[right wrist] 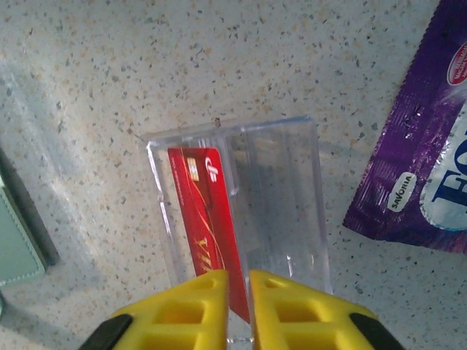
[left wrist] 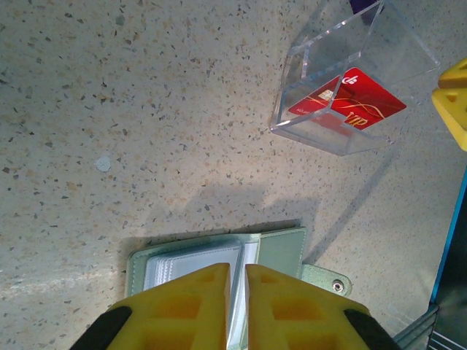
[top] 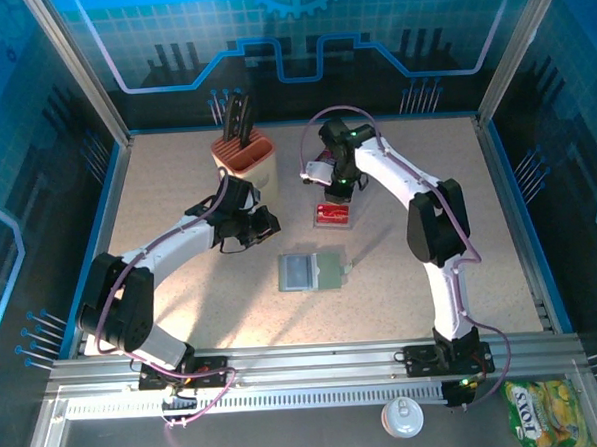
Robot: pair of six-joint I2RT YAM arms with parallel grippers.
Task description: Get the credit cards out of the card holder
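While the left gripper (left wrist: 238, 275), nearly closed and empty, hovers over the card holder (left wrist: 281, 248), the right gripper (right wrist: 238, 278), likewise, hangs above a red credit card (left wrist: 363, 109) reading "VIP" in a clear box (right wrist: 284, 197).

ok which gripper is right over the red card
The right gripper, above the clear box with the red card inside; the left gripper hangs over the open card holder instead.

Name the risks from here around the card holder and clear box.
The red card leans tilted in the clear box; the right gripper close above could knock it out. The card holder lies open and unpinned; the left gripper, shut, may just shove it along.
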